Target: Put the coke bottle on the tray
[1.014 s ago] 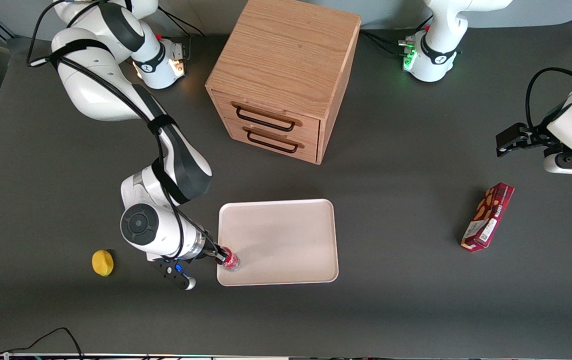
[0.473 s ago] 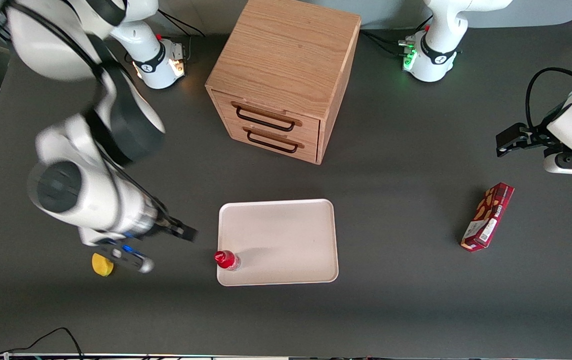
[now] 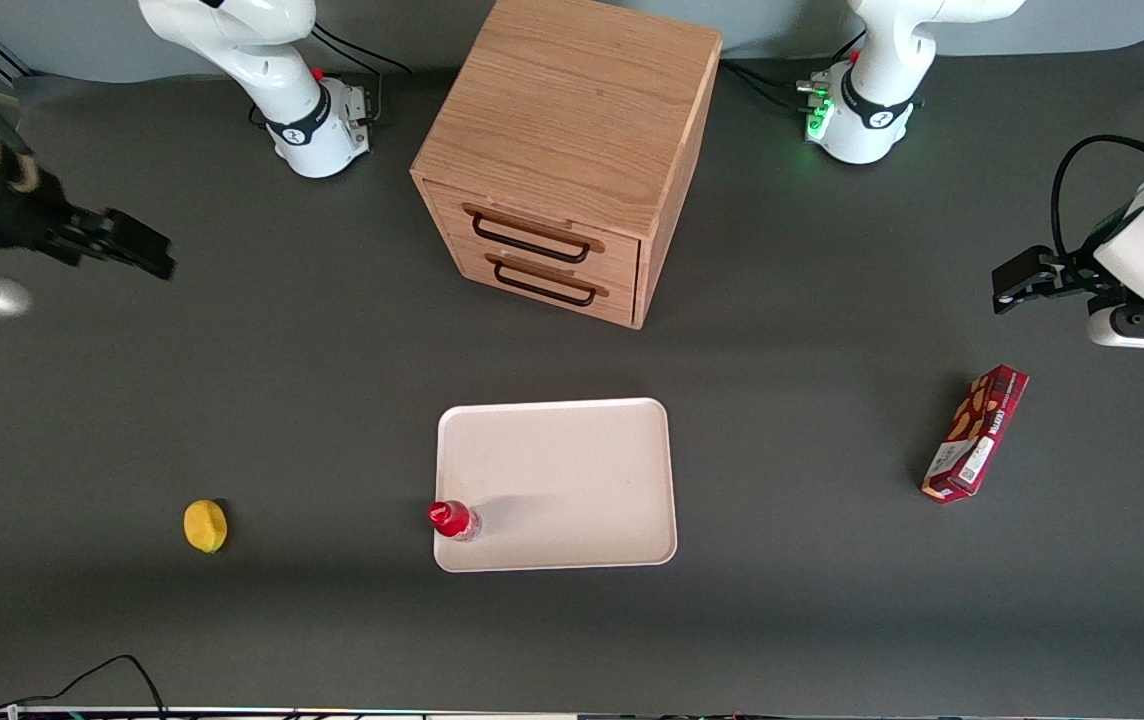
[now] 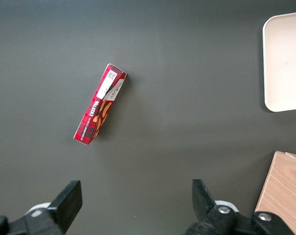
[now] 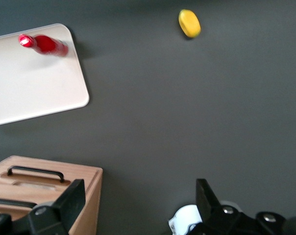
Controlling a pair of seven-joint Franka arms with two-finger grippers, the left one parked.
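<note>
The coke bottle (image 3: 454, 520), small and red with a red cap, stands upright on the tray (image 3: 572, 480), in the tray's corner nearest the front camera toward the working arm's end. It also shows in the right wrist view (image 5: 44, 44) on the pale tray (image 5: 25, 88). My gripper (image 3: 137, 245) is open and empty, raised high at the working arm's end of the table, well away from the bottle. In the right wrist view its fingers (image 5: 72, 198) stand wide apart with nothing between them.
A wooden two-drawer cabinet (image 3: 572, 150) stands farther from the front camera than the tray. A yellow lemon (image 3: 205, 525) lies beside the tray toward the working arm's end. A dark red snack box (image 3: 975, 432) lies toward the parked arm's end.
My gripper let go of the coke bottle on the tray, then rose and swung away toward the working arm's end of the table. The bottle stays upright in the tray's corner.
</note>
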